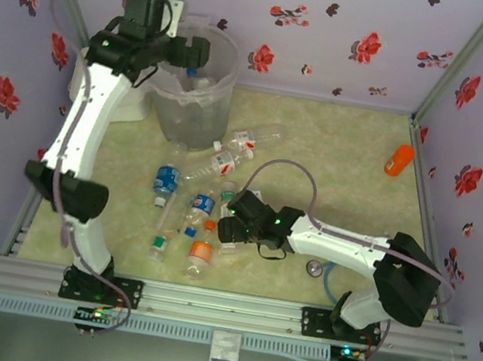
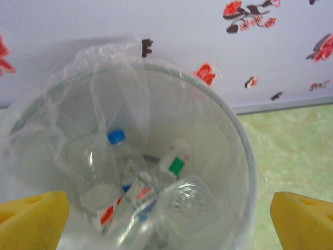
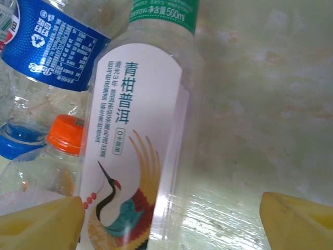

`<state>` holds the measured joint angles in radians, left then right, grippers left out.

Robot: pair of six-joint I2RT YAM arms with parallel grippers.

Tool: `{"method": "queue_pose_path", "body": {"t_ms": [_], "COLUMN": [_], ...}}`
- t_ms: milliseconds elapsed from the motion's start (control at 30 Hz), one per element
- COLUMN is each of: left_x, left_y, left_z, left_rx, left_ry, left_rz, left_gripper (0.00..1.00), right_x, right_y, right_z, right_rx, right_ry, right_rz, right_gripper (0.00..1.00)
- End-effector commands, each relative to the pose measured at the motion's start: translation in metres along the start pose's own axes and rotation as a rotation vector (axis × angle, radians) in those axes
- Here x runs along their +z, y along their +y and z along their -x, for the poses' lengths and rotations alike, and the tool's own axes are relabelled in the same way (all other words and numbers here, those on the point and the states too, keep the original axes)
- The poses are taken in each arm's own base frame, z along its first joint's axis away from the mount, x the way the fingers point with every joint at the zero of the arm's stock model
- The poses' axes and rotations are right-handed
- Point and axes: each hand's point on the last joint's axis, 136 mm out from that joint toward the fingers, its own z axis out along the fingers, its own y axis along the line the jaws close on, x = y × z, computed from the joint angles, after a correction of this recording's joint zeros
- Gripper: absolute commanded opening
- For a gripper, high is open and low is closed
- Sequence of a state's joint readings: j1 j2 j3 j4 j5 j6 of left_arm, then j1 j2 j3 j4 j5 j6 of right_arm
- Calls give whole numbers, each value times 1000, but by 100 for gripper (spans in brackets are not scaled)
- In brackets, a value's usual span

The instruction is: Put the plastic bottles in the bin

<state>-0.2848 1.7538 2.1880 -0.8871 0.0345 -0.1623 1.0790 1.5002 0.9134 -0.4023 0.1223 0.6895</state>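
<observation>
About four plastic bottles (image 2: 136, 182) in bin (image 2: 229, 135), approx. eight on table (image 1: 347, 161); L pincer (image 2: 166, 213) open, R pincer (image 3: 171, 219) open astride one.

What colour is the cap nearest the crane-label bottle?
Orange cap, clearest in the right wrist view.

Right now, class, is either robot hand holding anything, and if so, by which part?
Nothing is held. The left hand hangs open and empty over the bin. The right hand is open astride the crane-labelled bottle, not yet clamped on it.
</observation>
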Motion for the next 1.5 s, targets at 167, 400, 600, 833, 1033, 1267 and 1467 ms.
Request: {"method": "queue_pose_path", "body": {"t_ms": [167,400,600,833,1033,1267,1467], "left_x": [-48,-69,-76,-79,-82,-92,-71], "left_y": [-14,-41,-51,-89,-112,-167,-196], "left_z": [-64,-122,-164,-175,-167,-161,-183], "left_rx": [-129,-211,-263,-376,-422,-453,-420], "left_ry": [-1,44,86,77,62,41,122], "left_rz": [-128,-221,-253,-501,-596,-769,-788], "left_gripper": [100,100,100,100,100,100,100], "right_x": [12,26,14,-32,-84,-138,-157], "right_y": [17,13,0,-27,-42,-12,4], "right_z": [2,-6,-2,5,13,25,33], "right_rx": [-4,-25,-25,-29,-24,-117,-188], "right_ry": [15,78,39,-78,-267,-500,-586], "right_rz": [37,-11,-58,-104,-17,285,376], "right_gripper": [75,83,72,56,40,16,0]}}
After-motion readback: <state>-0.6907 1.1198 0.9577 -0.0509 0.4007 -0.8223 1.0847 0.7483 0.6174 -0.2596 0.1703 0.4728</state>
